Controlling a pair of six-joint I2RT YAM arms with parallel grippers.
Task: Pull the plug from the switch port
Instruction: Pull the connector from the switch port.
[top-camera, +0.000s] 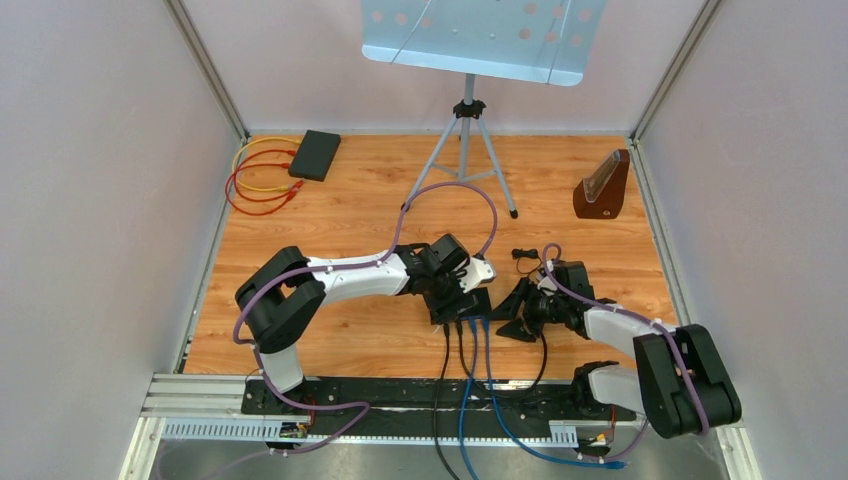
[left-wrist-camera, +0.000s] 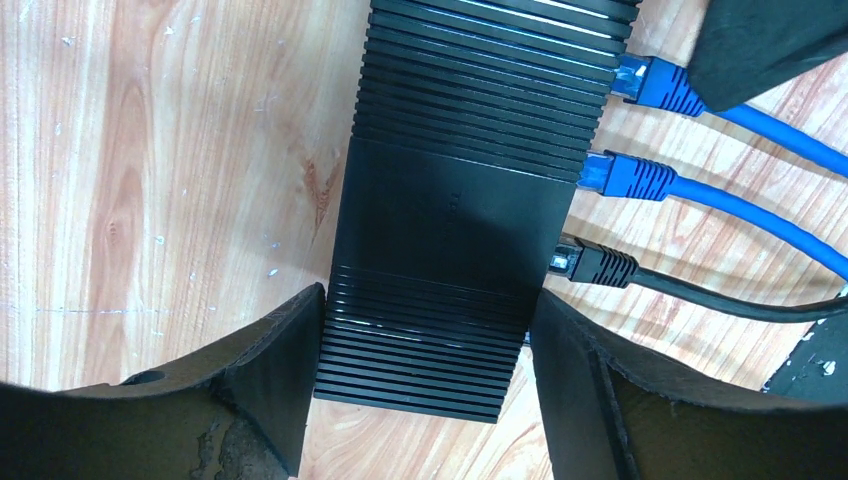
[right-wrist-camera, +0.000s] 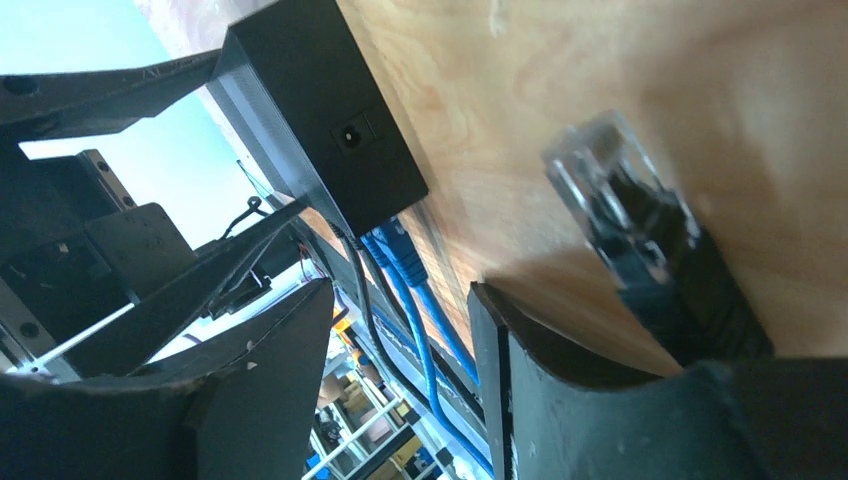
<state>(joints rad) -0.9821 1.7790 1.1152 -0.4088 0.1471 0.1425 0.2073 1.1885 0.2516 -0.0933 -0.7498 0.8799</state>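
Your right gripper (right-wrist-camera: 400, 300): fingers spread, nothing between them. A black cable plug with clear tip (right-wrist-camera: 640, 230) lies loose on the wooden tabletop (right-wrist-camera: 620, 60) just outside one finger, out of any port.

Beyond it, your left gripper (left-wrist-camera: 428, 300) grasps the black ribbed switch box (left-wrist-camera: 460, 200) across its sides, likely to brace it against a pull.

Two blue plugs (left-wrist-camera: 640, 178) and one black booted plug (left-wrist-camera: 600, 265) sit in its ports.

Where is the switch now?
Top view, mid-table: the switch sits between fingers of the left gripper, left of the right gripper, cables trailing nearward.
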